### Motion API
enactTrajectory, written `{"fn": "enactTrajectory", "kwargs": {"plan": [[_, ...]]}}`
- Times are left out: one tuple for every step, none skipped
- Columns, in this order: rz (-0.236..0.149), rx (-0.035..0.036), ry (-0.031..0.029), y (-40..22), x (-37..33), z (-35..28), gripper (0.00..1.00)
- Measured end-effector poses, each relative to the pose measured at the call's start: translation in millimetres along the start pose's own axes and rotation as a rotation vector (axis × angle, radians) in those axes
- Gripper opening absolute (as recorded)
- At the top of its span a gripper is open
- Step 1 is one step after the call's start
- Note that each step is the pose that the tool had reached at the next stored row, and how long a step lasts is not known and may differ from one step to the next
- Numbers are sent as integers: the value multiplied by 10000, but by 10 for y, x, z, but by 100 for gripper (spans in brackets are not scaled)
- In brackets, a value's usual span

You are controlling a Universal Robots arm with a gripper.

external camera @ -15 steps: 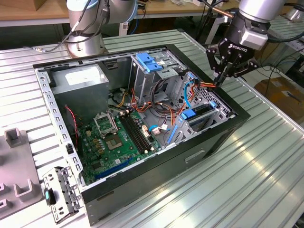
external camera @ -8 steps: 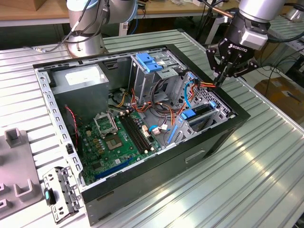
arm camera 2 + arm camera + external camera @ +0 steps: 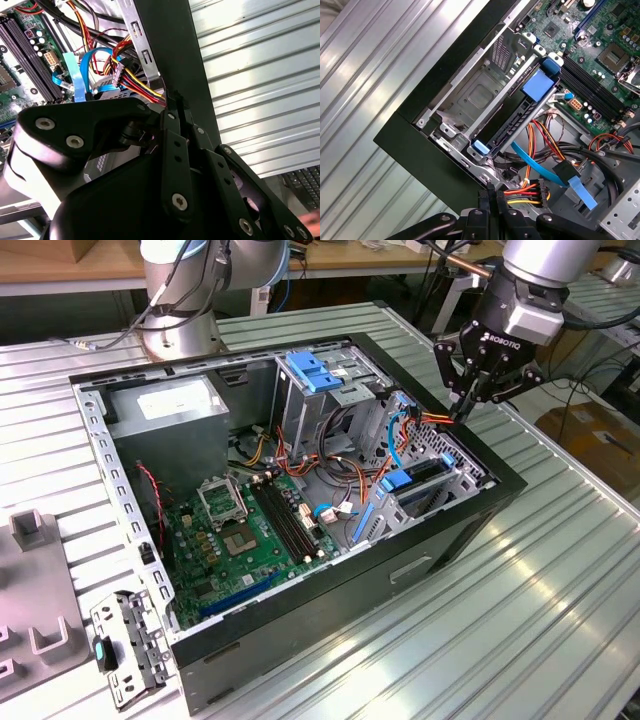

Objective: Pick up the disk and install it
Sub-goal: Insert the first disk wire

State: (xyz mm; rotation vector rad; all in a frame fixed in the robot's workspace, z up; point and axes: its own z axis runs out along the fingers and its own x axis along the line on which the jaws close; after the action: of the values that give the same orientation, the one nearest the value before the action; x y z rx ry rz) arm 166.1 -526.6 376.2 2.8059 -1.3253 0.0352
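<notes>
The one black metal gripper (image 3: 463, 414) has its jaws narrow and holding one black plastic plug (image 3: 540, 192) with coloured wires, one blue-railed flat disk (image 3: 516, 122) apart, on edge.

Cables (image 3: 520, 192) (red, yellow) crowd the drive cage (image 3: 480, 95).

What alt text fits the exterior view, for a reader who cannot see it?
A robot arm's gripper hangs over the open computer case on the exterior view's right, fingertips holding coloured wires near the drive cage. The case lies on a ribbed metal table, its green motherboard exposed.
</notes>
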Motion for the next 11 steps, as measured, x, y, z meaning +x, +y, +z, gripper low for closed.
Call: {"fn": "enactTrajectory", "kwargs": {"plan": [[1,0,0,0,0,0,16],[5,0,0,0,0,0,16],[17,-1,0,0,0,0,16],[25,-1,0,0,0,0,16],[30,-1,0,0,0,0,16],[39,-2,0,0,0,0,16],[49,-2,-1,0,0,0,16],[56,-2,-1,0,0,0,16],[65,-2,-2,0,0,0,16],[73,-2,-2,0,0,0,16],[79,-3,-3,1,-1,0,16]]}}
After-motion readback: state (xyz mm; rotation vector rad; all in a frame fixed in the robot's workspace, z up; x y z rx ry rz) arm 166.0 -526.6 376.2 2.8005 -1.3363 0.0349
